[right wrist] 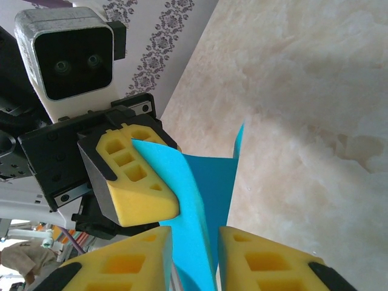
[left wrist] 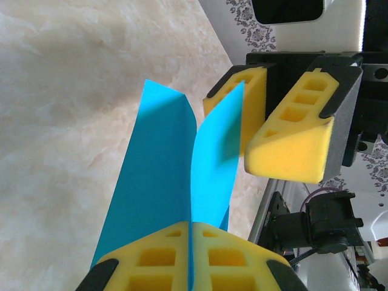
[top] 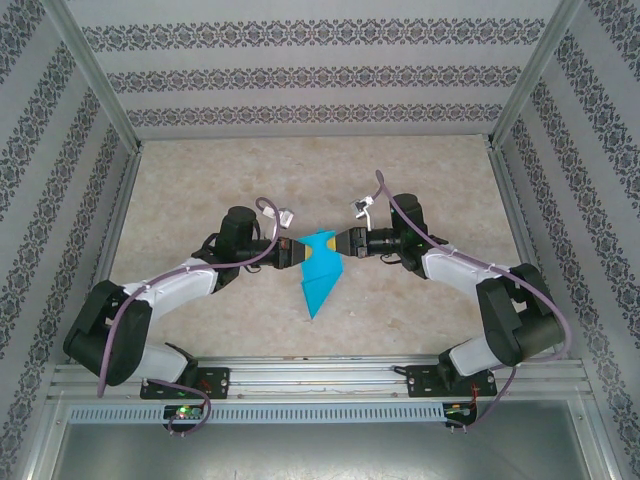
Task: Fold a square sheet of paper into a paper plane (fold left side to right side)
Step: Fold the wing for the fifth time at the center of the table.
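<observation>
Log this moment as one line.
left gripper: shut on folded paper | right gripper: open, astride its other flap

Folded paper [top: 321, 272]: plain teal-blue, unmarked. Finger pads [left wrist: 291, 145]: yellow foam, black backing. Table [top: 200, 190] beneath the pads: beige marbling. Walls [top: 300, 70] beyond: white, grey floral stripes.

sheet: square sheet of paper [top: 320, 272] [left wrist: 159, 182] [right wrist: 204, 194] — plain teal-blue, no marks
state: folded lengthwise, narrow tapering shape, two flaps spread in a V
pose: wide end far and raised — pointed tip near, angled slightly left
place: centre of scene
</observation>
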Robot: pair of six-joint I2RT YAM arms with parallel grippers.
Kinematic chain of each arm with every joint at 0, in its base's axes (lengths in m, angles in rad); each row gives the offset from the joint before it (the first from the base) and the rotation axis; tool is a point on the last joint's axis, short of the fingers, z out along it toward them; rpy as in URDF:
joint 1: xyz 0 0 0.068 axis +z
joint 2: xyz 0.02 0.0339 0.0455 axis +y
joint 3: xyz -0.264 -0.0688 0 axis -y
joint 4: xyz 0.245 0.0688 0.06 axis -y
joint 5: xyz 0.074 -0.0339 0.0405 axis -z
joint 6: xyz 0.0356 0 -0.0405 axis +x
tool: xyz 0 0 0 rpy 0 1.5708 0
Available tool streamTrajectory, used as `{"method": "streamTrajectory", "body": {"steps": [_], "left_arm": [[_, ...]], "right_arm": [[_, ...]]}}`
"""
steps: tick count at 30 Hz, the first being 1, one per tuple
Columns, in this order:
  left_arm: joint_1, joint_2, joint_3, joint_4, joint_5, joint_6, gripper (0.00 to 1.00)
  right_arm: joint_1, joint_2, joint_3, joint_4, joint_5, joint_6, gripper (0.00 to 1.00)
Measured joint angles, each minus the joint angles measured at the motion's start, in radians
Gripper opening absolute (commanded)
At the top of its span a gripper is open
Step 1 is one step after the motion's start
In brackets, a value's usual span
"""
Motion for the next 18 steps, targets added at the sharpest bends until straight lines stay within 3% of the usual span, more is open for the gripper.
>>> {"method": "streamTrajectory", "body": {"steps": [5,7,10,13,18], "left_arm": [[0.004,0.017,0.0,0.0,0.0,0.001,0.02],[0.006,0.029,0.0,0.0,0.0,0.002,0.1],[0.006,0.045,0.0,-0.002,-0.004,0.01,0.36],[0.007,0.05,-0.005,-0.014,-0.029,0.021,0.54],[0.025,0.034,-0.006,-0.119,-0.156,0.056,0.59]], "right_arm": [[-0.011,0.0,0.0,-0.018,0.018,-0.011,0.12],[-0.013,0.006,0.004,-0.03,0.031,-0.019,0.01],[-0.013,0.037,0.016,-0.049,0.053,-0.027,0.0],[-0.013,0.087,0.026,-0.072,0.082,-0.033,0.0],[-0.02,0.17,0.03,-0.114,0.139,-0.032,0.0]]}}
